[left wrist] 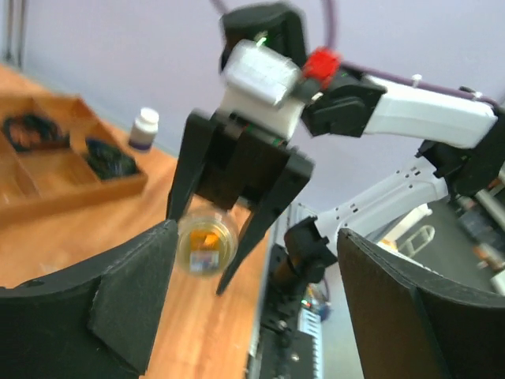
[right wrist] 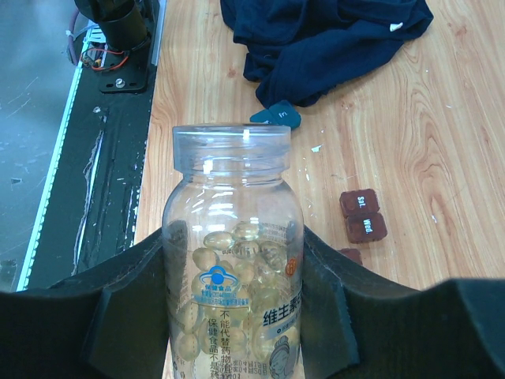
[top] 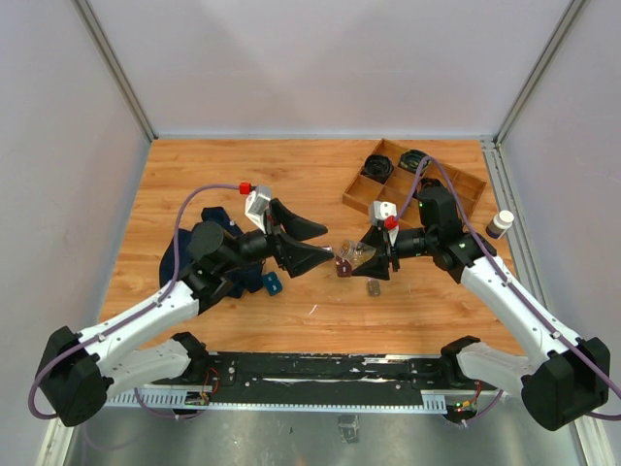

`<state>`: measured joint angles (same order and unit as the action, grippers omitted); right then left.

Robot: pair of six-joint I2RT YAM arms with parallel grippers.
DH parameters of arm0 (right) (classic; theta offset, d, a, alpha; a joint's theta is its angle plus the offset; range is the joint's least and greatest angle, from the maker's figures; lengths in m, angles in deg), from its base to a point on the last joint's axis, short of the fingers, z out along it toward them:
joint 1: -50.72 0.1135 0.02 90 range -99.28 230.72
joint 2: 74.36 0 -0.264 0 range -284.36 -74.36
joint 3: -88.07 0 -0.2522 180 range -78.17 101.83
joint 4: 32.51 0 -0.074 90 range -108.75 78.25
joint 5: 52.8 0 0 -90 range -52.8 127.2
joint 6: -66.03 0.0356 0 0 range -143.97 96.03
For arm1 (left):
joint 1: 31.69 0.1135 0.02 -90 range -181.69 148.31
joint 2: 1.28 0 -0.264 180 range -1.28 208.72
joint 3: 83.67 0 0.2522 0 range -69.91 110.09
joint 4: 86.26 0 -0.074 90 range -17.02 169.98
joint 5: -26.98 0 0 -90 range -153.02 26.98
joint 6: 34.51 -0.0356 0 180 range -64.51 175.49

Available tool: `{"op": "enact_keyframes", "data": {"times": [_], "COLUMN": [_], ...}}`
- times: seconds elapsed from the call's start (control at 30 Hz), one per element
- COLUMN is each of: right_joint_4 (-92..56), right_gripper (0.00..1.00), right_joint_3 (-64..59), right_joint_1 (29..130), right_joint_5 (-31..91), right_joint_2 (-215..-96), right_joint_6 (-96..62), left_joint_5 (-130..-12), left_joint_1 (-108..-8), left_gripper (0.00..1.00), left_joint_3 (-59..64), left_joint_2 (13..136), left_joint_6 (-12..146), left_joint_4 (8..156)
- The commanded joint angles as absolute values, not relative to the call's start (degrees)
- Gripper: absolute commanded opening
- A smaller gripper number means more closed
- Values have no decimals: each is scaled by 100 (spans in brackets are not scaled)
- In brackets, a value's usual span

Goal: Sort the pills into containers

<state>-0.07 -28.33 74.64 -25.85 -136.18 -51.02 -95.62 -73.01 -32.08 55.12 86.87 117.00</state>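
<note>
On woodgrain table [right wrist: 442,158], 2 brown sq containers [right wrist: 366,229], clear plastic bottle [right wrist: 233,260] above

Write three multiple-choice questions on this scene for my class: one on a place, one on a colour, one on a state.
1. In the top view, the wooden divided tray lies: A near left; B far right; C centre.
2. The cloth is: A dark blue; B red; C white.
3. The pill bottle in the right gripper is: A capped; B empty; C uncapped.
Key: 1 B, it sits at the back right; 2 A, its folds show navy; 3 A, its mouth is covered.
</note>
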Motion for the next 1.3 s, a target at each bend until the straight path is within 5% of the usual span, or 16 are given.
{"op": "enact_keyframes", "data": {"times": [0.0,0.27,0.6,1.27], "right_joint_4": [-142,-143,-140,-142], "right_gripper": [1,1,1,1], "right_joint_3": [-2755,-2752,-2752,-2755], "right_joint_1": [7427,7427,7427,7423], "right_joint_5": [-2734,-2731,-2713,-2713], "right_joint_2": [-13559,-13622,-13618,-13616], "right_joint_6": [-5139,-5139,-5139,-5139], "left_joint_5": [-8767,-6063,-5907,-6349], "left_joint_1": [-7337,-8503,-8776,-8818], "left_gripper": [80,79,75,46], "left_joint_3": [-3719,-3572,-3018,-2763], "left_joint_2": [5441,5165,5859,6244], "left_joint_6": [10158,9447,9364,9276], "left_joint_4": [11912,10415,10301,10310]}}
